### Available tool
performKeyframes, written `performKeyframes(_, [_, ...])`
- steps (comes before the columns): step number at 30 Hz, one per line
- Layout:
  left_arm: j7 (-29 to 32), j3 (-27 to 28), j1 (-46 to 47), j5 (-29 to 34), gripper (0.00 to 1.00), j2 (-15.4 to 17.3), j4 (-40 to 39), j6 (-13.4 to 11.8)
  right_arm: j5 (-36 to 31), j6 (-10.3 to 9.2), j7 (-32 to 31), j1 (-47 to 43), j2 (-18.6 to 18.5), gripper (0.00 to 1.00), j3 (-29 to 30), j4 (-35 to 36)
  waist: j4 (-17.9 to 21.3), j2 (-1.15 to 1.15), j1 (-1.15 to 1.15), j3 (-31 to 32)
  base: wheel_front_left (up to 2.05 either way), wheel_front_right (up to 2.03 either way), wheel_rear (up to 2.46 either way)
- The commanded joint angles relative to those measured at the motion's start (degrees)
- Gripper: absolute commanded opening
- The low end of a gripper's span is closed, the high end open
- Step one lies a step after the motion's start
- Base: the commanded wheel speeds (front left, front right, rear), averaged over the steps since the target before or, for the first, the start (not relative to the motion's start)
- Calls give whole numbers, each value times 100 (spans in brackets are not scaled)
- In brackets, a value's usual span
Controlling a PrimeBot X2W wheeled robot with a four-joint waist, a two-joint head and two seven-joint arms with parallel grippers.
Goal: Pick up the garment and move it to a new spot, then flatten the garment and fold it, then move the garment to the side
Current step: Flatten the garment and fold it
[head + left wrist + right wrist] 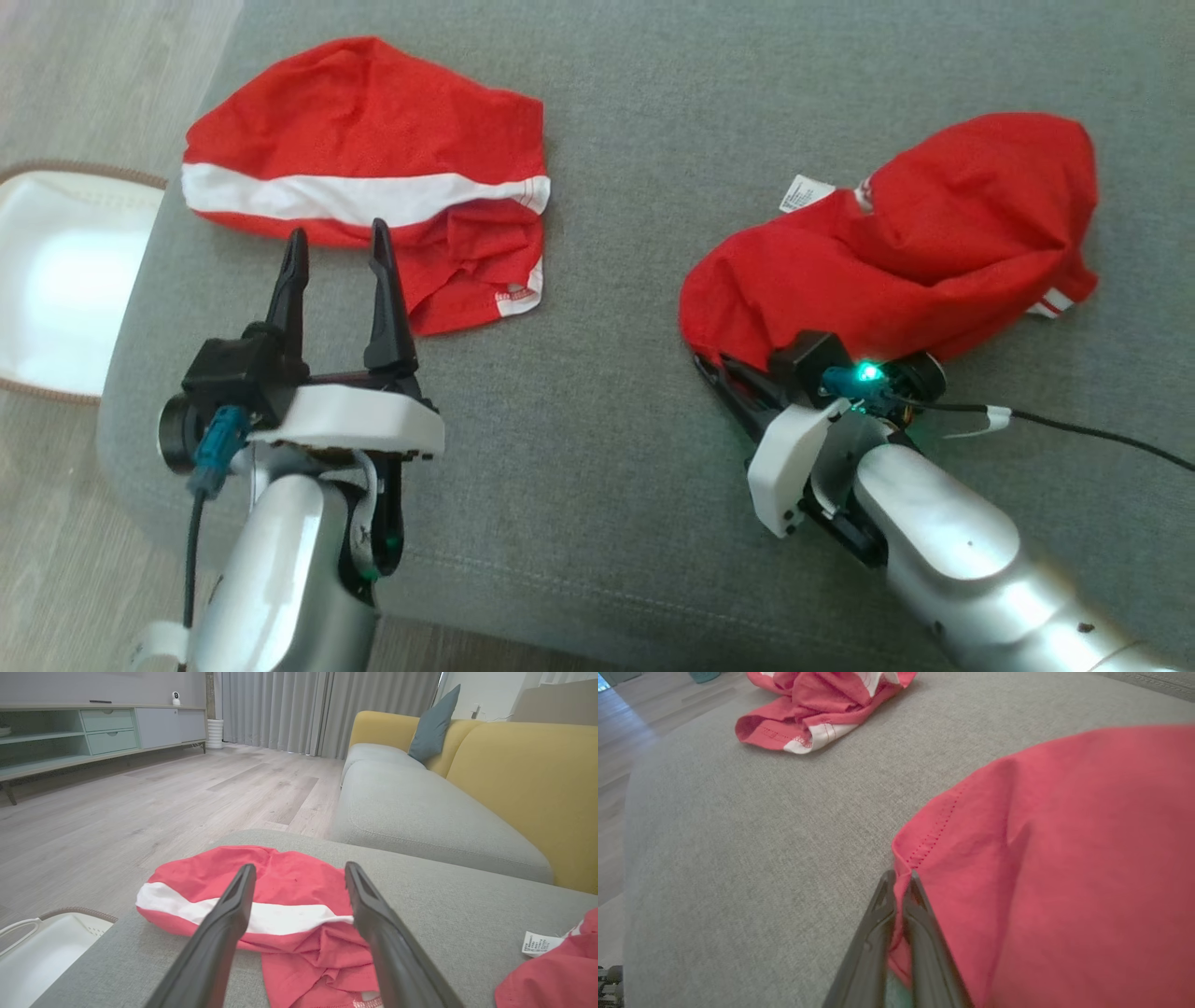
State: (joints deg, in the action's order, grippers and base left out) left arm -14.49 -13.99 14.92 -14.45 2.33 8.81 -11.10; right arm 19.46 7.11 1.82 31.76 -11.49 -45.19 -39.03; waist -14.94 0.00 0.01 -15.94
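Note:
A red garment (915, 243) with a white label lies bunched on the right of the grey cushion (607, 233). My right gripper (711, 362) is at its near-left edge, fingertips pinching the cloth. In the right wrist view the right gripper (901, 877) is shut on the stitched hem of that garment (1064, 835). A second red garment (364, 140) with a white band lies at the far left. My left gripper (338, 231) hovers open just short of it, nothing between its fingers (224, 919); the banded garment (210, 868) lies beyond them.
A white basket (56, 280) sits on the wooden floor off the cushion's left edge. A black cable (1102, 434) trails from the right wrist. The left wrist view shows another grey seat (420, 812) with a yellow back (523, 774) beyond the cushion.

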Motion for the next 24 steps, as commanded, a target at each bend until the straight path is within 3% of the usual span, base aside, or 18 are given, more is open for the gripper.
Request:
performKeyframes(1, [-51,229,108,0,100,55,-166,-11,60,37,106,-62,91,0,-40,-6,62,0,-1,100,0,0,0])
performKeyframes(16, [-51,259,-208,-34,100,54,-129,32,427,37,843,1307,439,0,1149,452,194,0,-1,962,0,0,0])
performKeyframes(24, [-51,321,-466,-49,100,54,-142,20,804,37,1123,2367,742,0,1310,695,188,0,-1,1232,0,0,0])
